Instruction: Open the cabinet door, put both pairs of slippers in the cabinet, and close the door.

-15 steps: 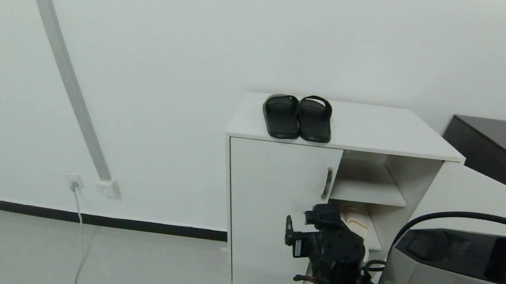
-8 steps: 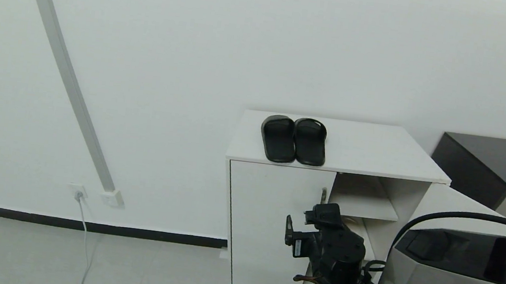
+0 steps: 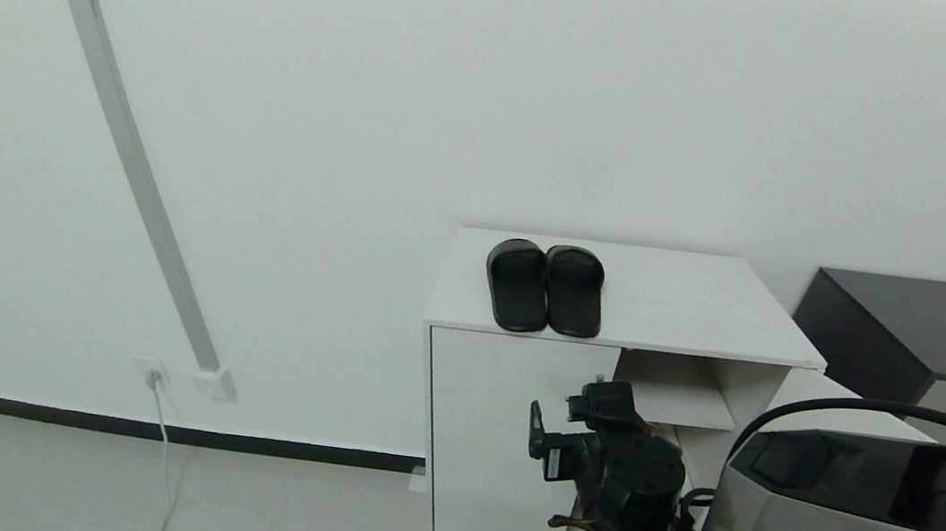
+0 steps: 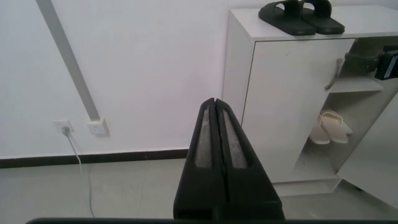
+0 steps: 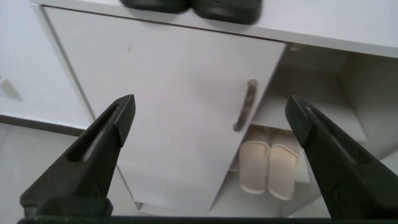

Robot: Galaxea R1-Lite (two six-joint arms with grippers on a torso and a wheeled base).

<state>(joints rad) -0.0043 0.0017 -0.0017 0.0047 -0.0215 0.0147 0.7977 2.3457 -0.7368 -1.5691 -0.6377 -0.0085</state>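
Your view shifted, the things did not: black slippers lay on the cabinet, the pale pair inside. Your right gripper gaped and your left gripper was clenched empty. One pair remained for you.

No lettering, label, number or sign is legible anywhere.

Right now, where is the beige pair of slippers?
In the right wrist view, the beige slippers sit on a lower shelf in the cabinet's open right half, below the closed left door's handle.
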